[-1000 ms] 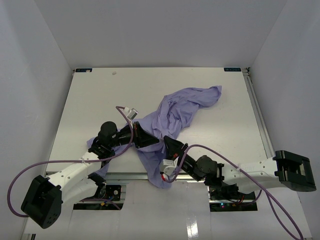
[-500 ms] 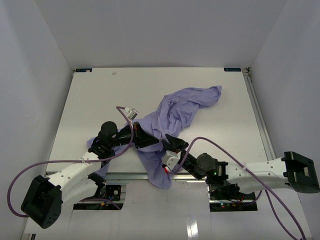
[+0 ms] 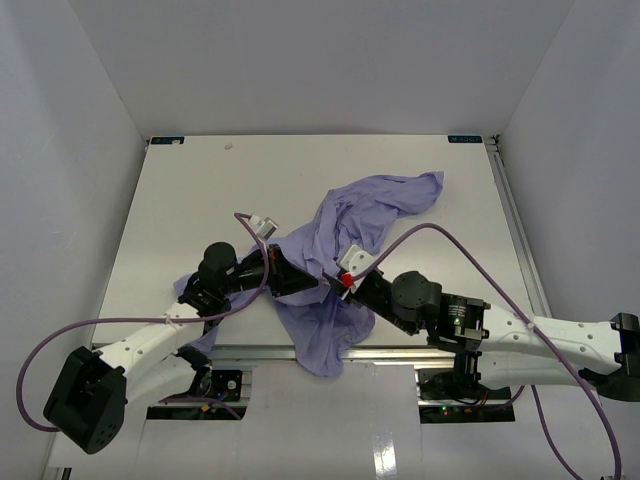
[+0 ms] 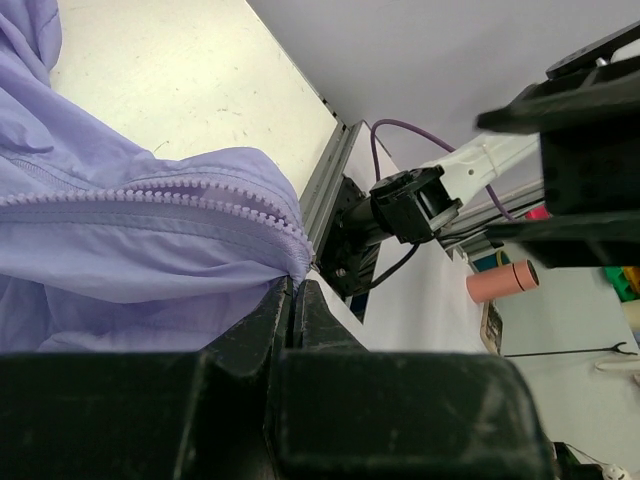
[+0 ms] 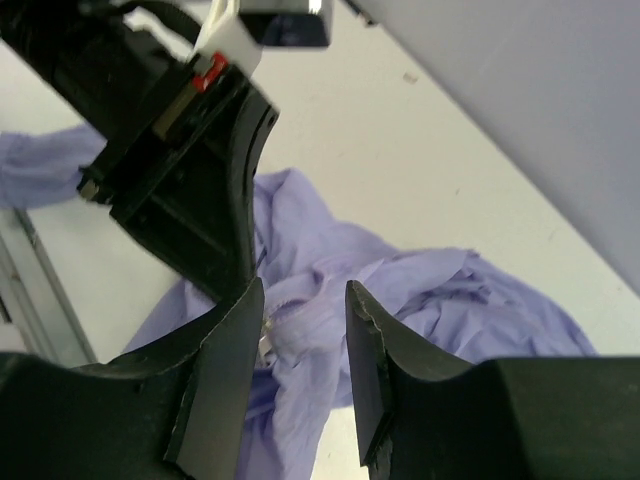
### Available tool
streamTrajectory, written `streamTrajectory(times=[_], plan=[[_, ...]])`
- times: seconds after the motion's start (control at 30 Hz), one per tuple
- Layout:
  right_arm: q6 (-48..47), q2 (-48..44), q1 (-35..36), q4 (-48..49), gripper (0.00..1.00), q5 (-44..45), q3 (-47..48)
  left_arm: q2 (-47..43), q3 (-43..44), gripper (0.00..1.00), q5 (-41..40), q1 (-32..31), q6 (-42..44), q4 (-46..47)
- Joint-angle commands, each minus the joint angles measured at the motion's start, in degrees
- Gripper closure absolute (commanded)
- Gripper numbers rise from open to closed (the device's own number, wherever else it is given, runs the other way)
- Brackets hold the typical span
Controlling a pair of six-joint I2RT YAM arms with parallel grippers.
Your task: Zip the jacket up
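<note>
Lavender-purple thin fabric jacket (image 3: 352, 222) lies crumpled mid-table on white flat tabletop (image 3: 190, 190). One part stretches toward far right corner, another fold hangs over near edge between the arm bases.

Left black two-finger gripper (image 3: 316, 286) is clamped tight on jacket at fabric edge. Left wrist view shows jaws closed on cloth right where row of lavender zipper teeth (image 4: 150, 200) ends. Zipper strip runs off to the left from the fingertips, fairly straight.

Right black two-finger gripper (image 3: 332, 288) sits just beside left one, tips facing it, over same bunch of fabric. Right wrist view shows jaws partly apart with a moderate gap and nothing pinched between fingers (image 5: 225, 370). Jacket folds show through the gap.

Small pale metallic bit (image 5: 265, 340) sits by inner side of one right finger, too small to identify. Left gripper body fills upper left of that view, close to right fingertips. Contact between the two cannot be told.
</note>
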Motion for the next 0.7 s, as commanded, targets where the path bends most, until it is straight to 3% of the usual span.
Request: streamTrajectory(times=[0.0,0.67], plan=[[2.3,2.7,0.2,-7.9,0.56,-1.4,-1.1,0.4,-0.1,1.0,0.0,0.4,-0.7,1.6],[-7.5,4.3,1.6,3.7,0.57,-0.1,-7.9,-0.9,-1.0,1.0,-0.3,0.5,-0.8,1.4]])
